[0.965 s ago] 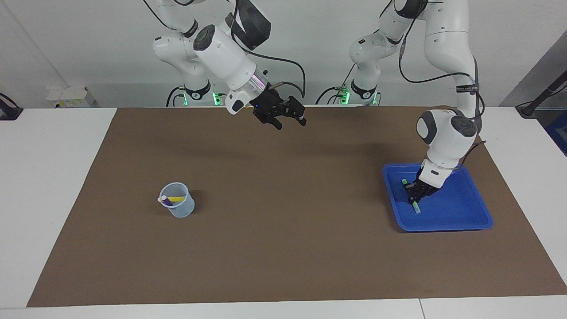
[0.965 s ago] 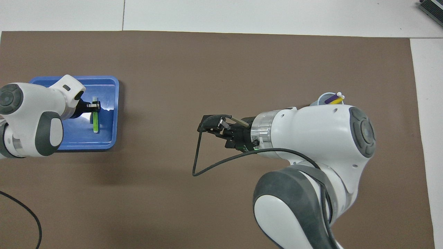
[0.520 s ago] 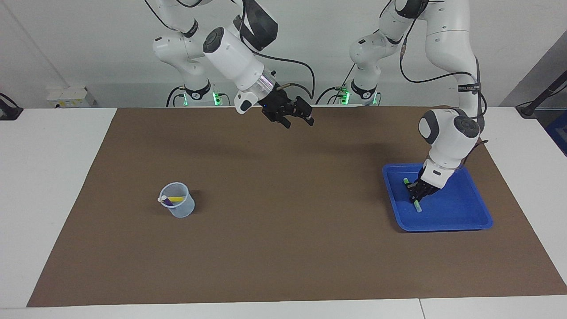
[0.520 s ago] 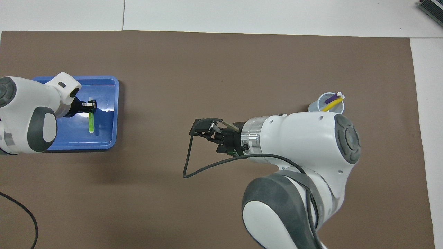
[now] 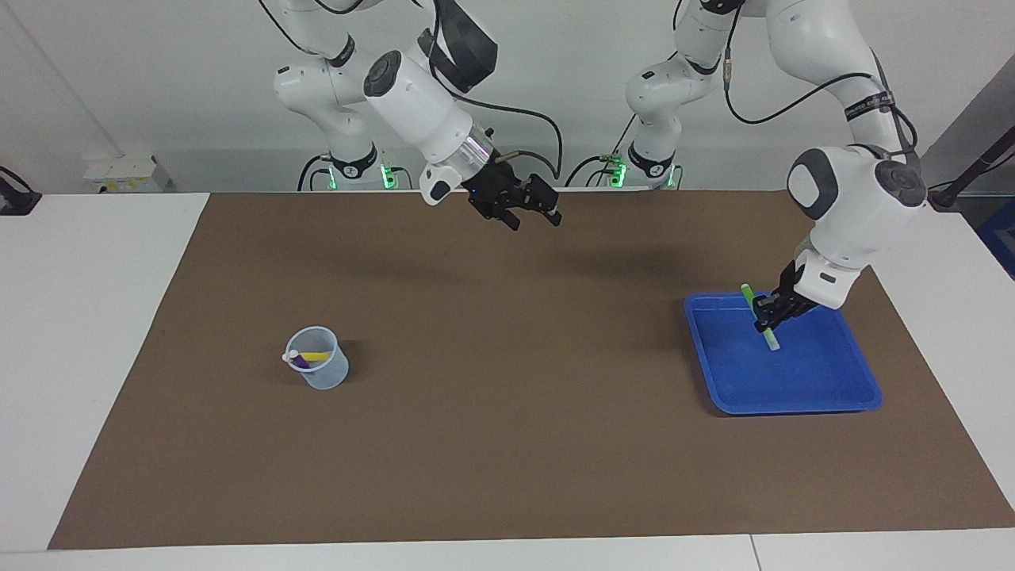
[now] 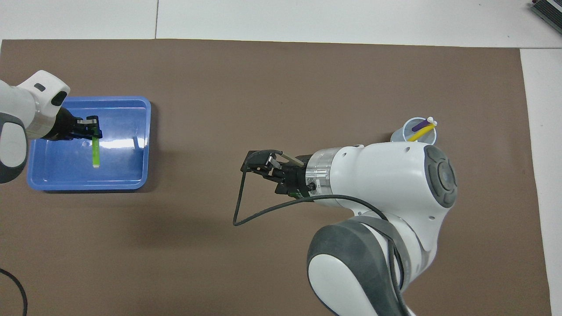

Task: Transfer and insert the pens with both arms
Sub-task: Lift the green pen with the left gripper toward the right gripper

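- Left gripper (image 5: 771,315), frame right: fingers clamped on light green pen (image 5: 760,317), raised over blue tray (image 5: 793,396).
- Right gripper (image 5: 530,212), upper centre: fingers apart, empty, waiting.
- Purple pen (image 5: 300,361) and yellow pen (image 5: 315,355): in translucent cup (image 5: 321,373), frame left.

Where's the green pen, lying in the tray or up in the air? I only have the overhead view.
Observer: Up in the air. The facing view shows the left gripper holding the green pen tilted above the blue tray, and its low end looks clear of the tray floor.
Operator: How high is the right gripper?
Observer: The right gripper hangs well above the mat, open and empty.
Operator: The cup is half hidden for me.
Observer: The cup stands upright on the mat, with the purple pen and yellow pen inside.
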You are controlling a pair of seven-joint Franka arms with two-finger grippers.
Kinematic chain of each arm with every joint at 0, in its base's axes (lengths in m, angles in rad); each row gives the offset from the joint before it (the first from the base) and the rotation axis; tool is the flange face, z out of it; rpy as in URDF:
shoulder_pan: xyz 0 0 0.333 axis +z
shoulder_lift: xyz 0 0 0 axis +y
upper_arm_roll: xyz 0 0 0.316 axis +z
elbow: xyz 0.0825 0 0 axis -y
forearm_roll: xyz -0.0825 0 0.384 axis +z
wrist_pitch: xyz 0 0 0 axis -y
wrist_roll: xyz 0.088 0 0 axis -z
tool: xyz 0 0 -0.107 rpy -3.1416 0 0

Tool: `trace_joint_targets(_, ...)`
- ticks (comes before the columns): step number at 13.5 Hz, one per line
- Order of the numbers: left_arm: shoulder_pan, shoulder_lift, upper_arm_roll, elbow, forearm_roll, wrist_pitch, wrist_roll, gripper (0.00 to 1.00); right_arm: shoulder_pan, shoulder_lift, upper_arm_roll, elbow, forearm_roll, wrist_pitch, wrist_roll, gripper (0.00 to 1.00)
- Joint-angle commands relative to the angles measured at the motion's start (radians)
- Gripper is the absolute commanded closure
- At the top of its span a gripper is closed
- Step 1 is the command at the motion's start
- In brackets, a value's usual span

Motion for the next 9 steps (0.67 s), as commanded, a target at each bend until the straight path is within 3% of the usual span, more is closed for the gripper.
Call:
trace_joint_targets(1,-0.003,-0.086,-0.007,0.015,-0.102,-0.13,-0.013,1.0,-0.002,-0.001,0.003,-0.008,0.029,0.023,0.005,0.0)
trace_joint_targets(5,-0.005,-0.245,-0.056,0.015,-0.179,-0.282,-0.152,1.0,0.0,0.002,0.005,-0.008,0.031,0.023,0.006,0.0)
trace_joint_targets(9,-0.005,-0.269,-0.078,0.015,-0.271,-0.336,-0.399,1.0,0.0,0.002,0.003,-0.008,0.111,0.046,0.013,0.0)
